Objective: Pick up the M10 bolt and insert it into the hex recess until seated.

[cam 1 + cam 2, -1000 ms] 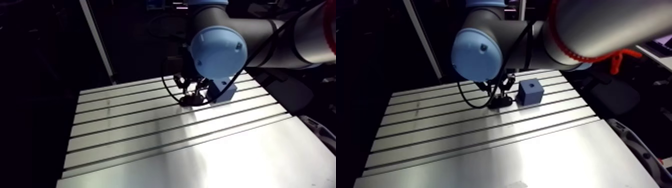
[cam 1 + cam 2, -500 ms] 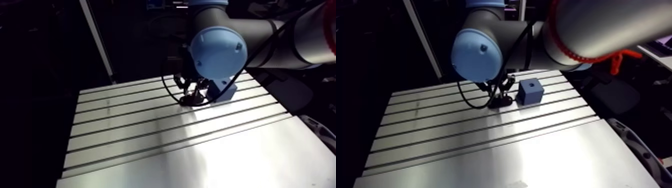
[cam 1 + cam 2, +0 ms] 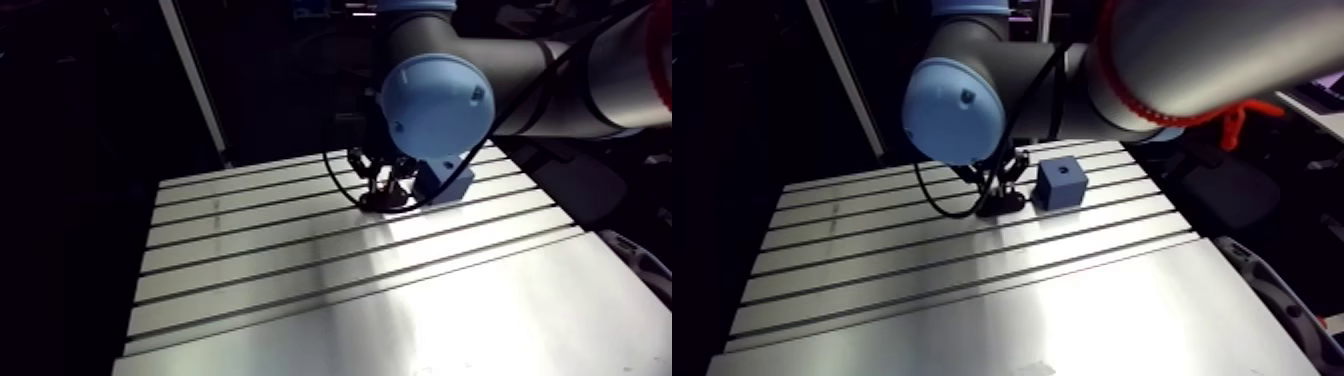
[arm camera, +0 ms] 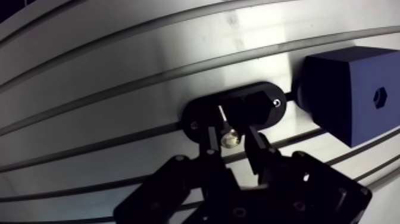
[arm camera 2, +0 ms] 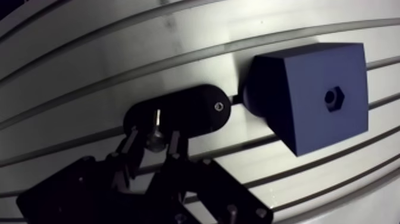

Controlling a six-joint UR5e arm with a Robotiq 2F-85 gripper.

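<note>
In the wrist view my gripper point(image 4: 230, 143) is open around the M10 bolt point(image 4: 230, 138). The bolt's shiny head is between the two black fingertips, and its thin shank points down at a black oval holder point(image 4: 265, 106) lying on the table. Just beside the holder stands a dark blue block point(image 4: 342, 101) with a small hex recess point(image 4: 380, 95) in the face turned toward the camera. In the arm view the gripper point(image 3: 1006, 188) hangs low over the holder, left of the blue block point(image 3: 1062, 183).
The slotted aluminium table point(image 3: 972, 290) stretches out around the holder, with long parallel grooves. A slanted metal post point(image 3: 842, 80) rises behind the table's far left corner. The arm's large blue joint cap point(image 3: 952, 108) hides part of the gripper.
In the arm view the gripper's fingers have stayed in place over the black holder. The blue block and holder have not moved.
</note>
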